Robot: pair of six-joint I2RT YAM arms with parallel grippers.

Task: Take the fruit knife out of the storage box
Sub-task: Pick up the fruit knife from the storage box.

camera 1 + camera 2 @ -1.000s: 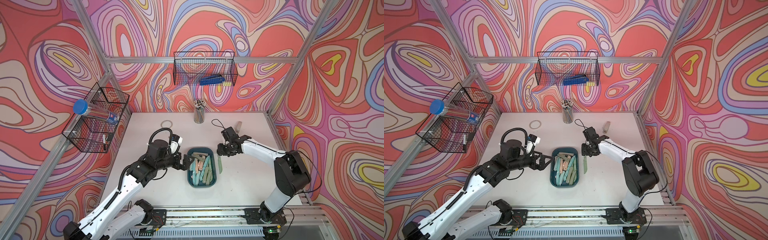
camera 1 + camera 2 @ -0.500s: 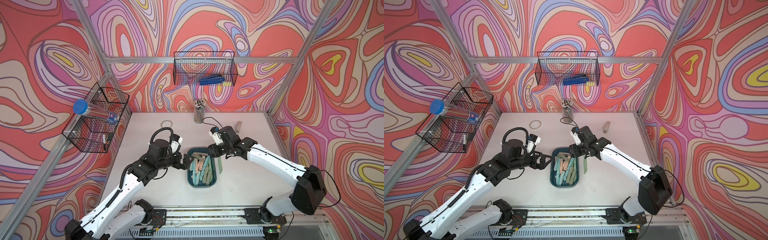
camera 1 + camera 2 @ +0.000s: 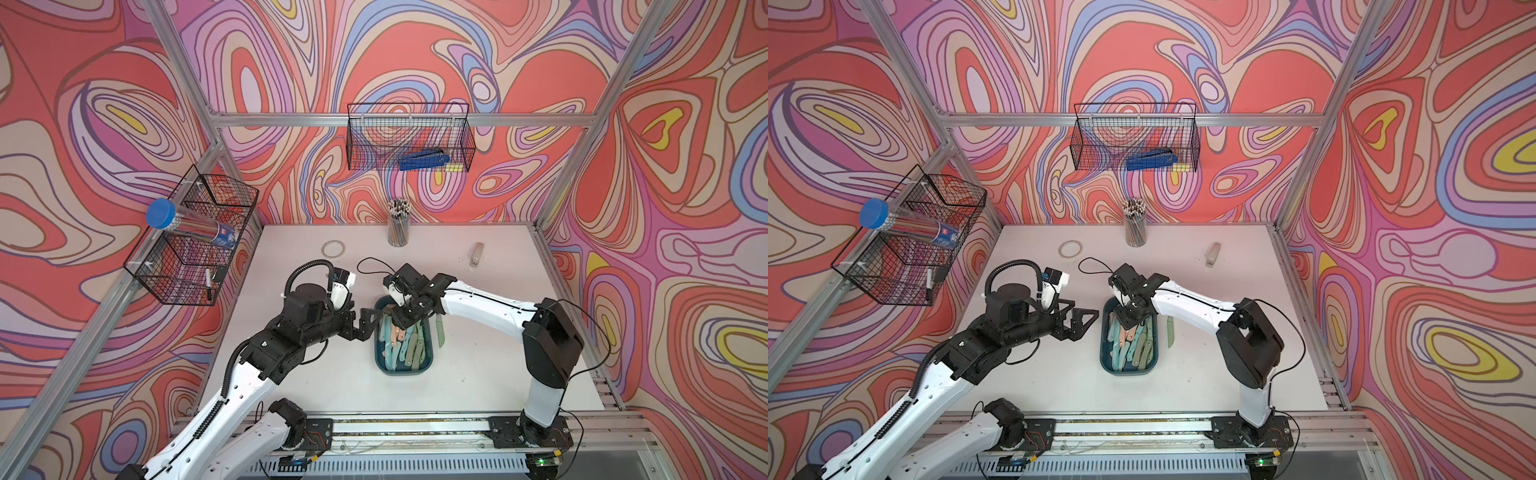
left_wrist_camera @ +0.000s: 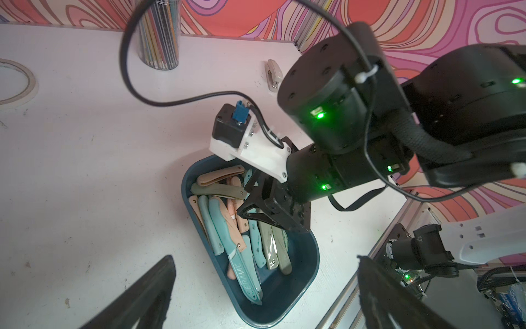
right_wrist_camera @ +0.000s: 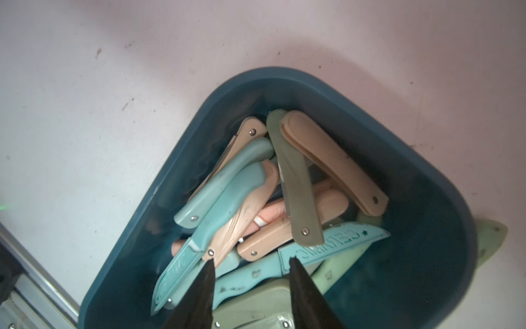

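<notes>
Top views both put the left arm (image 3: 291, 332) left of the storage box (image 3: 405, 372), its jaws spread wide and empty, just beside the box's left wall but not bracing it. That leaves the box loose on the counter (image 3: 332, 395), so a sideways drag from above could slide or tip it.

Inside the box the fruit knives (image 5: 227, 182) lie in a crossed heap. An olive folded knife (image 5: 299, 193) and a peach one (image 5: 333, 162) rest over the others. A teal sheathed knife marked CERAMIC (image 5: 336, 245) is partly buried.

The right arm (image 3: 478, 299) reaches over the box's far end. In the right wrist view its jaws stand partly apart above the heap, with both fingertips (image 5: 205, 284) low and nothing pinched that I can see.

Closing here could catch two handles at once. It could also nip a smooth rounded end, which might swivel out or lever a neighbour over the low wall. The two arms are close enough to clash.

A pale green knife (image 3: 439, 332) already lies on the counter just right of the box.
</notes>
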